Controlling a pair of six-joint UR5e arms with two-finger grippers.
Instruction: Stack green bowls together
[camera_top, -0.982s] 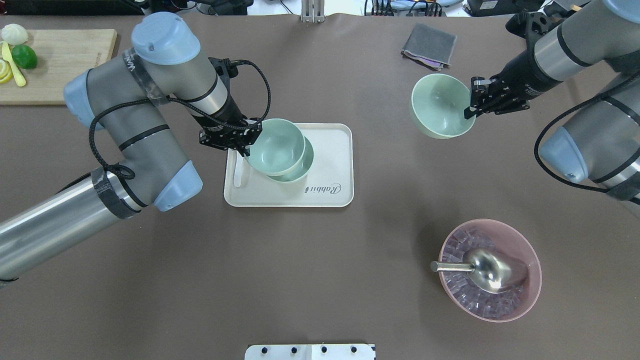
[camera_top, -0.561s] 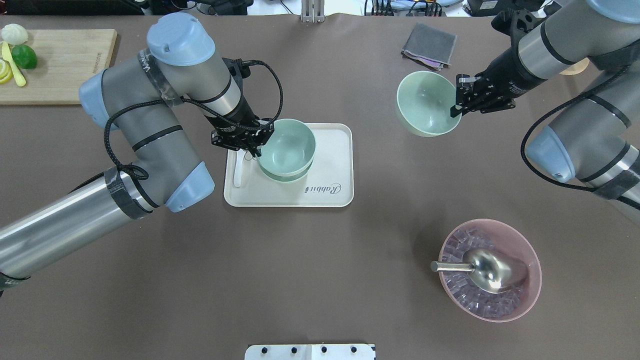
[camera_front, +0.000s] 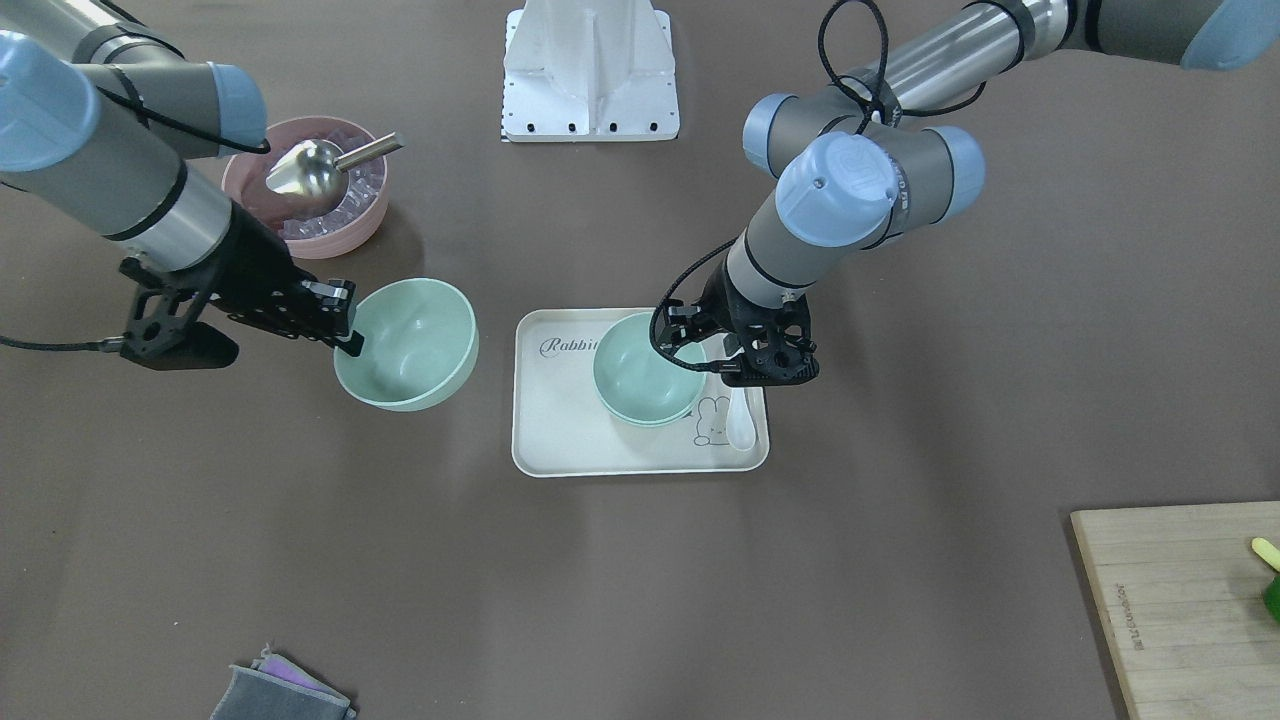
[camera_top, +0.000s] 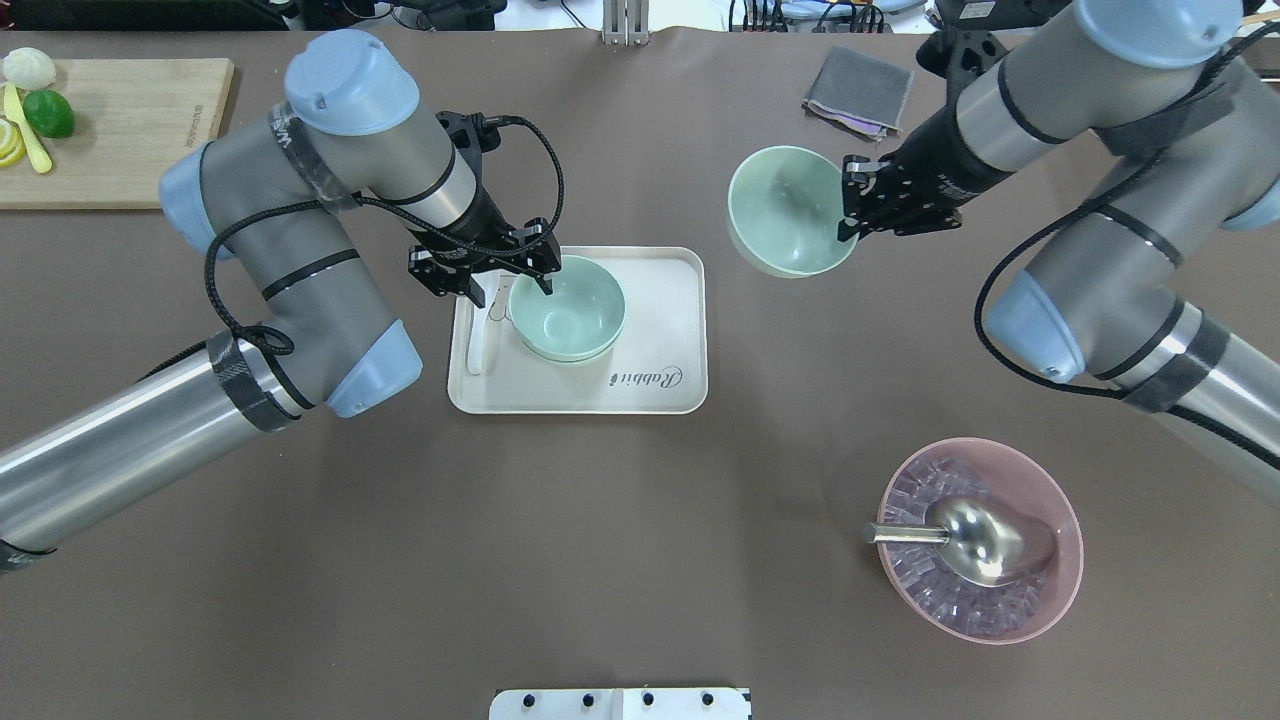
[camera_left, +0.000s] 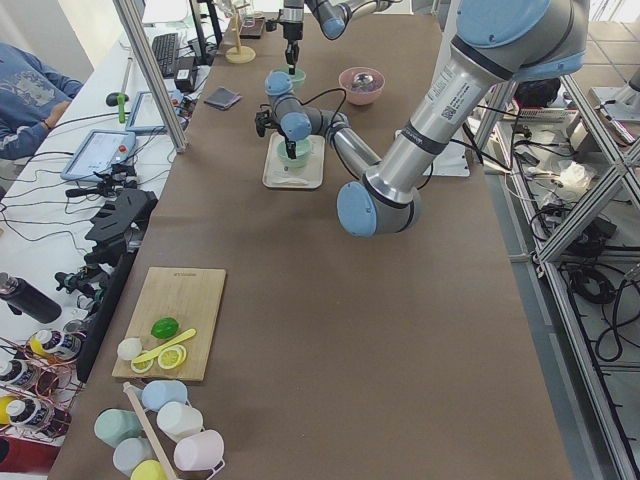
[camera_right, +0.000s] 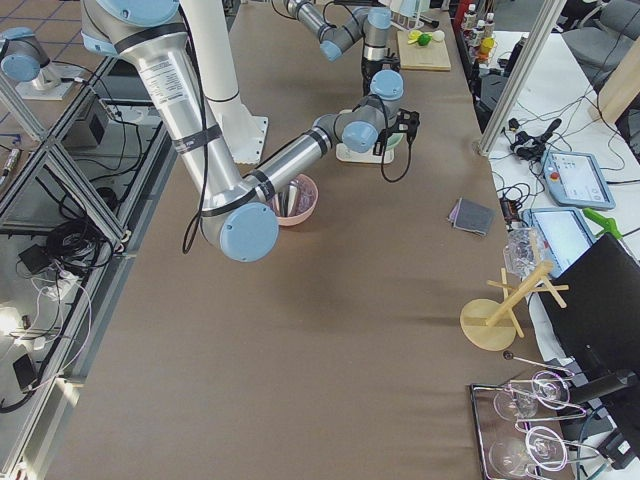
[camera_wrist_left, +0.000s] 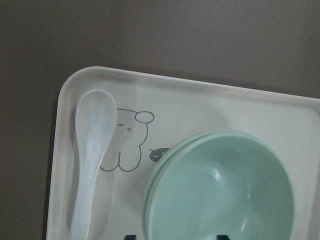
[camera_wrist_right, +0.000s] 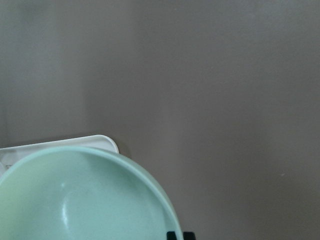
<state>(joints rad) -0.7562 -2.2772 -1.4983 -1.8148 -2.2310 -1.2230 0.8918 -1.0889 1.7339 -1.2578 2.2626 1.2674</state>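
Observation:
Two green bowls (camera_top: 570, 310) sit nested, one inside the other, on a white tray (camera_top: 660, 330); they also show in the front view (camera_front: 640, 375) and the left wrist view (camera_wrist_left: 220, 190). My left gripper (camera_top: 512, 283) is open, its fingers astride the near rim of the nested bowls. My right gripper (camera_top: 848, 218) is shut on the rim of the third green bowl (camera_top: 788, 210) and holds it above the table to the right of the tray. That bowl fills the lower left of the right wrist view (camera_wrist_right: 75, 200).
A white spoon (camera_top: 478, 345) lies on the tray's left side, under my left gripper. A pink bowl (camera_top: 980, 540) with ice cubes and a metal scoop stands front right. A grey cloth (camera_top: 858, 92) lies at the back; a cutting board (camera_top: 110, 130) sits back left.
My left gripper set its bowl down into the bowl on the tray and opened. My right arm carried its bowl leftward, toward the tray.

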